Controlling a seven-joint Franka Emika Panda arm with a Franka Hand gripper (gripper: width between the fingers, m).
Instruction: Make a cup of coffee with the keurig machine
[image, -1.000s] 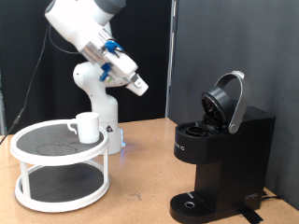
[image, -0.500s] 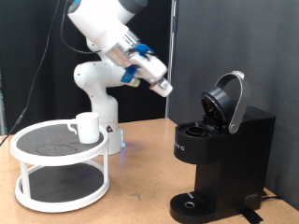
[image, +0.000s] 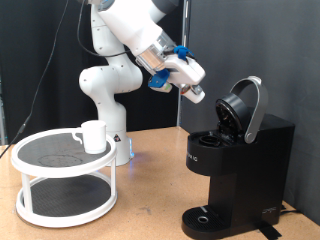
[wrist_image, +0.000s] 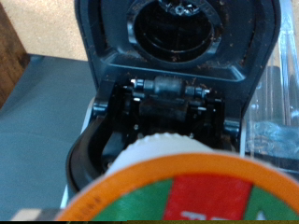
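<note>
The keurig machine stands on the table at the exterior view's right, its hinged lid raised. My gripper hangs in the air just to the left of the raised lid, apart from it. In the wrist view a coffee pod with an orange rim and a green and red top fills the near edge, held in the gripper; my fingers themselves are hidden. Beyond it the open keurig machine shows its hinge and a round black cavity. The white cup sits on the rack at the exterior view's left.
A white two-tier round rack carries the cup at the exterior view's left. The arm's white base stands behind it. A wooden table top lies between rack and machine, with a black curtain behind.
The arm has swung from just right of the rack towards the exterior view's right and a little upward. The gripper is now close beside the machine's raised lid.
</note>
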